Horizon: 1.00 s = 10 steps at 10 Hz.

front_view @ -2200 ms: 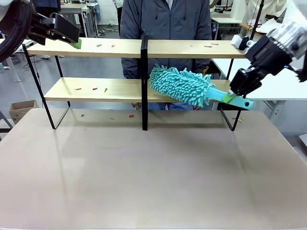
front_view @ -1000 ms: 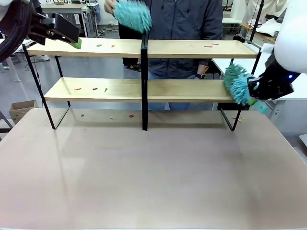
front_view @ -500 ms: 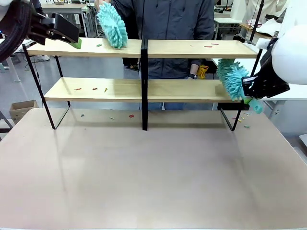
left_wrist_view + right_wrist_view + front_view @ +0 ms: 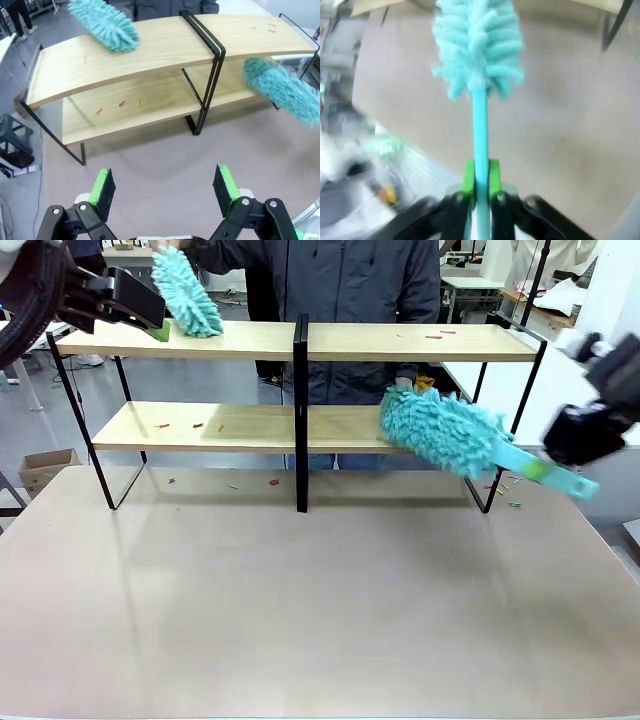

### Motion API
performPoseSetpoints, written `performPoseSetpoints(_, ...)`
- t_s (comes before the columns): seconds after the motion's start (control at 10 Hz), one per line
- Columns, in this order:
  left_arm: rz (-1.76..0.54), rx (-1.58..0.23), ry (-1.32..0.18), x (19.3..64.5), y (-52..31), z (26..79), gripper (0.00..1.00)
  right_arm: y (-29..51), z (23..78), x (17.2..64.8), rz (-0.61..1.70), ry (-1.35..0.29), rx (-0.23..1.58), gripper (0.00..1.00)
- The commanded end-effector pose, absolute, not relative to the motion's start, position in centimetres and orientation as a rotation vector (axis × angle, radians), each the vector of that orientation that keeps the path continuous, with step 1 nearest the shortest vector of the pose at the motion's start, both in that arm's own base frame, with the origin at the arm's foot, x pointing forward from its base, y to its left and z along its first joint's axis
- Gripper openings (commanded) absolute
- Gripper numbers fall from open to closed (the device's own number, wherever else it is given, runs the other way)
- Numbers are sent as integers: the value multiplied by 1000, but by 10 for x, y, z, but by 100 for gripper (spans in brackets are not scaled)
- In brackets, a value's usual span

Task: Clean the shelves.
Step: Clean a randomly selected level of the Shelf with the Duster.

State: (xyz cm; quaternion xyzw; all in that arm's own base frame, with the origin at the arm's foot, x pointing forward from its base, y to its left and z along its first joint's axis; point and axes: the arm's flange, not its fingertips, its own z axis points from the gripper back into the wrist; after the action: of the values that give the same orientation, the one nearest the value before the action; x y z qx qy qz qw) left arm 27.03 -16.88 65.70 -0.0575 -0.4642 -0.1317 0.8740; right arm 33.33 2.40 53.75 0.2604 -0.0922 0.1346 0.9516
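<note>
While the right gripper [image 4: 480,176] clamps its green pads on the thin, smooth turquoise handle of a duster [image 4: 440,430], that duster's shaggy chenille head lies slanted across the right half of the lower board. Contact with the wood cannot be told; the frame is motion-blurred there.

Shelves [image 4: 400,343]: two long, flat boards of pale wood with faint grain, held in a thin black metal frame with a flat black post at the centre. They stand at the far side of a matte beige table [image 4: 320,600].

Second duster [image 4: 187,292]: same turquoise noodle-pile, oblong head, tilted, lower end meeting the left half of the top board. Behind it stands a person [image 4: 340,280] in a dark grey jacket.

Left gripper [image 4: 165,185]: jaws spread wide, nothing between the green pads. In the front view it hangs at the left end of the top board.

Small red and green scraps [image 4: 198,426] dot the left lower board. More lie on the right top board and on the table beneath the shelves.
</note>
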Motion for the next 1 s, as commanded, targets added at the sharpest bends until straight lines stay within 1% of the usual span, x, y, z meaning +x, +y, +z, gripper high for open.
performPoseSetpoints(0.0,-269,-127,-970,271,-168,657,100,-58,561,302,342,24,456,13)
performPoseSetpoints(0.1,-269,-127,-970,271,-168,657,100,-107,569,271,370,0,519,13)
performPoseSetpoints(0.3,-269,-127,-970,271,-168,657,100,-179,578,214,485,-90,697,13)
performPoseSetpoints(0.5,-269,-127,-970,271,-168,657,100,-211,590,177,543,-354,909,13)
performPoseSetpoints(0.6,-269,-127,-970,271,-168,657,100,-217,596,164,566,-523,979,13)
performPoseSetpoints(0.7,-269,-127,-970,271,-168,657,100,-225,605,151,637,-728,1054,13)
performPoseSetpoints(0.8,-269,-127,-970,271,-168,657,100,-233,613,146,638,-905,1119,13)
performPoseSetpoints(0.9,-269,-127,-970,271,-168,657,100,-237,617,148,577,-995,1122,13)
